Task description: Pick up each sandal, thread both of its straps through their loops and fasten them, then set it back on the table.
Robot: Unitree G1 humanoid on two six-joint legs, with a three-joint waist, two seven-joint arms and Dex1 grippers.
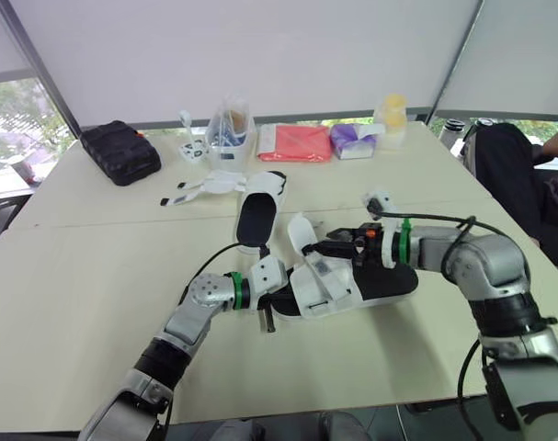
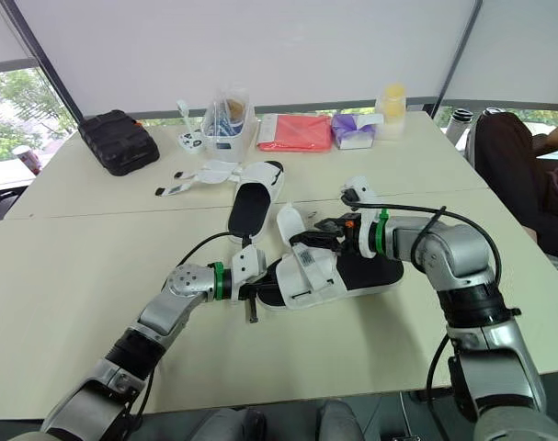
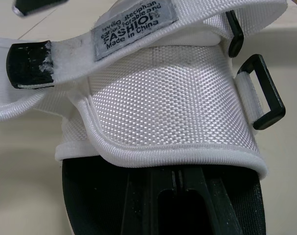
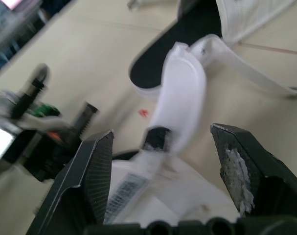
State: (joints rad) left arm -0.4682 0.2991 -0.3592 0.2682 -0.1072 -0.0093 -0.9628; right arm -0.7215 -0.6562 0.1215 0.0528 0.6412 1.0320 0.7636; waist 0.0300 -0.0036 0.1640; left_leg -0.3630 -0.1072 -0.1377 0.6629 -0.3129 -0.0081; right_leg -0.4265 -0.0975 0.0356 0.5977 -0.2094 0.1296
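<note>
We saw right gripper (image 4: 160, 138) spread wide, white woven strap (image 4: 181, 93) between its jaws. White-strapped, black-soled sandal (image 1: 326, 283) lay on beige worktop (image 1: 85, 285). Left gripper (image 1: 266, 312) sat at its toe, and we couldn't tell its grip.

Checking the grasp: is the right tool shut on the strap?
No, the right tool is open, fingers wide apart, white strap ungripped.

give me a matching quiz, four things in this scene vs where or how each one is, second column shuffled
1 black pouch
2 red packet
3 far sandal
4 right claw

a open around a white strap
b at the far edge, beside the purple pack
c far left part of the table
d straps loose, spread out flat

Pairs: 1-c, 2-b, 3-d, 4-a
</note>
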